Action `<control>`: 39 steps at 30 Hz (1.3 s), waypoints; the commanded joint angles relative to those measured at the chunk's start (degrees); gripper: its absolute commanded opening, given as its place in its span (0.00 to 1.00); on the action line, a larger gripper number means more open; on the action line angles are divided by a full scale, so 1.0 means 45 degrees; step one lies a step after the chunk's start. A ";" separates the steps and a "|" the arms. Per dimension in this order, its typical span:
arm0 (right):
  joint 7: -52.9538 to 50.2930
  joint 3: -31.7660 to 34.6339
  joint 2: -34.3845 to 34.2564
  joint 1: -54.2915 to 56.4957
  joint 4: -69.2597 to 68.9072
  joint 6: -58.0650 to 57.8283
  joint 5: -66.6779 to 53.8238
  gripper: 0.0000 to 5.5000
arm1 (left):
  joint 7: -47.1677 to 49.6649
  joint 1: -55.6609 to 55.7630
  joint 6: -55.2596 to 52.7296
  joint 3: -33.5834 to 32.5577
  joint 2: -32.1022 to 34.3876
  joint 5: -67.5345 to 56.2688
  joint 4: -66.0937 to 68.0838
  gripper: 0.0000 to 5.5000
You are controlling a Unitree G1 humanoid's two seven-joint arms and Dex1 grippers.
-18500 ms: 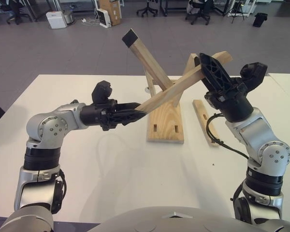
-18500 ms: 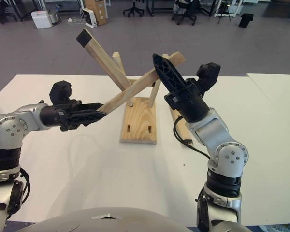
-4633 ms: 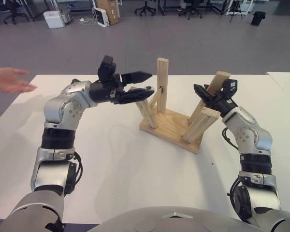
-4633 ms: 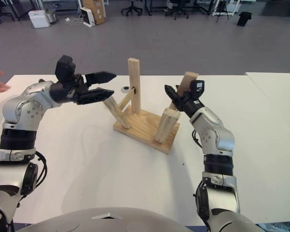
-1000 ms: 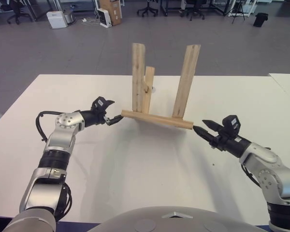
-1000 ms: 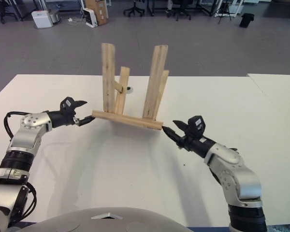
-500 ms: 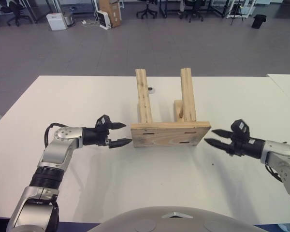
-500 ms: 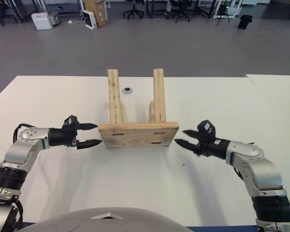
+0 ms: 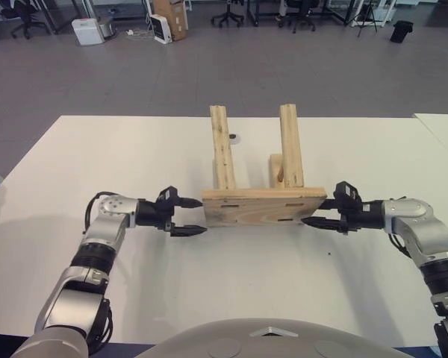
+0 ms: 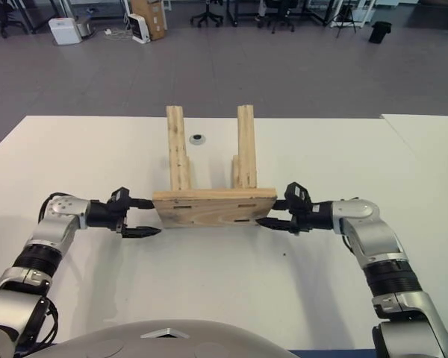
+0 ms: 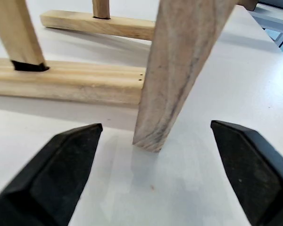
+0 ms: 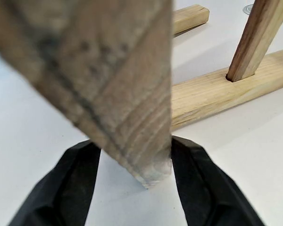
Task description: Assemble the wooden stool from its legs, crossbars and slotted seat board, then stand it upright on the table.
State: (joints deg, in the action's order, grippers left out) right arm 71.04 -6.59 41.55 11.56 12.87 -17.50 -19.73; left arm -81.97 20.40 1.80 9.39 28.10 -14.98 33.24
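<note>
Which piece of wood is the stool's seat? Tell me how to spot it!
Find the white table, then look between the left gripper and right gripper. The seat board is the wide flat panel standing on edge, with slots; the legs behind are long sticks.

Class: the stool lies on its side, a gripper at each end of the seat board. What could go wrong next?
The left gripper stands wide open around the seat board; closing unevenly may shove the stool across the table. Held only at the board's ends, the stool could pivot and its legs swing down.
</note>
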 commanded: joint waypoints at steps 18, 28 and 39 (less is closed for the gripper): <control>0.0315 0.2493 0.0901 0.1647 -0.6784 -0.9746 -0.8086 0.30 | -0.2102 0.1984 -1.0884 0.0253 0.2566 -0.4974 -0.7754 0.27; -0.5223 0.2408 0.1899 0.4832 -0.5124 -1.0937 -2.0725 0.27 | 0.1651 0.6945 -2.0955 -0.1814 0.1957 -1.5519 -0.5066 0.24; -2.0386 0.3661 -0.4146 0.1839 -0.4240 -0.7224 -2.0726 0.26 | 1.8960 0.4676 -1.6098 -0.6826 -0.3684 -1.6447 -0.2515 0.24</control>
State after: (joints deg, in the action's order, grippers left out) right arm 3.42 14.43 29.88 19.47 3.46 -53.60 -108.67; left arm -26.27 45.37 -78.90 -17.43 28.51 -81.13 35.37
